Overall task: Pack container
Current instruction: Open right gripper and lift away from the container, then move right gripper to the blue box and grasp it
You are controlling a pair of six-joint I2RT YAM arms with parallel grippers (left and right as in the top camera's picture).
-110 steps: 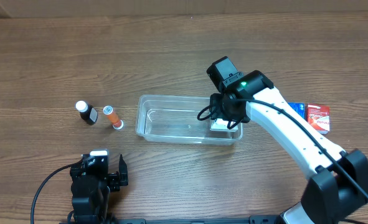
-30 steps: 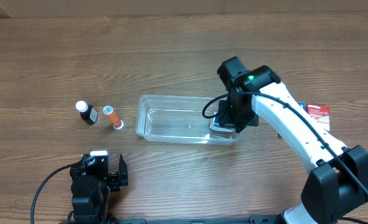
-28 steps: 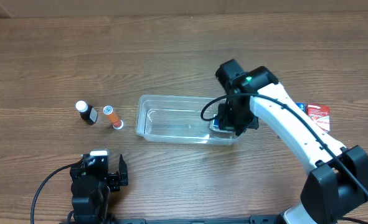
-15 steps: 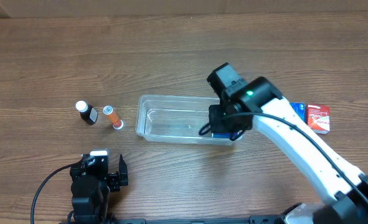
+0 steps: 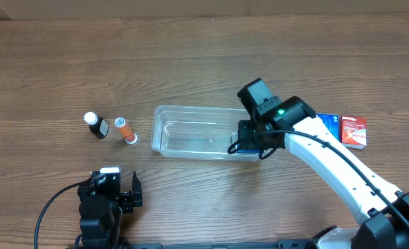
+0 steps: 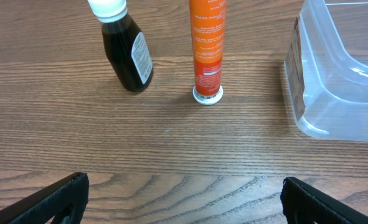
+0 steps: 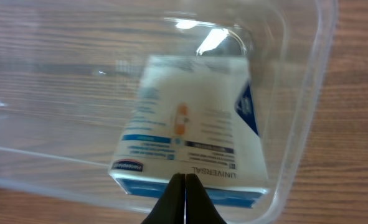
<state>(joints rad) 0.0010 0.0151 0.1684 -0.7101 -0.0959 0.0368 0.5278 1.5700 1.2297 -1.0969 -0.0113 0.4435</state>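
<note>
The container (image 5: pixel 190 131) is a clear tub in the middle of the table. A white-and-blue box (image 7: pixel 190 143) lies inside it at its right end. My right gripper (image 7: pixel 185 182) is shut with nothing between its fingers. Its tip is over the box's near edge, by the container's front wall. In the overhead view the right gripper (image 5: pixel 244 140) sits at the tub's right front corner. My left gripper (image 6: pixel 184 202) stands open over bare wood and holds nothing. It faces a dark bottle (image 6: pixel 129 53), an orange tube (image 6: pixel 207 50) and the container's left end (image 6: pixel 339 74).
The dark bottle (image 5: pixel 97 125) and orange tube (image 5: pixel 126 129) stand left of the tub. A red box (image 5: pixel 353 130) and a blue box (image 5: pixel 331 122) lie to the right, partly behind the right arm. The left arm (image 5: pixel 107 200) rests at the front left.
The right arm has shifted slightly left and toward the tub's front wall, and has closed. The white-and-blue box stays in the tub. The left arm has not moved.
</note>
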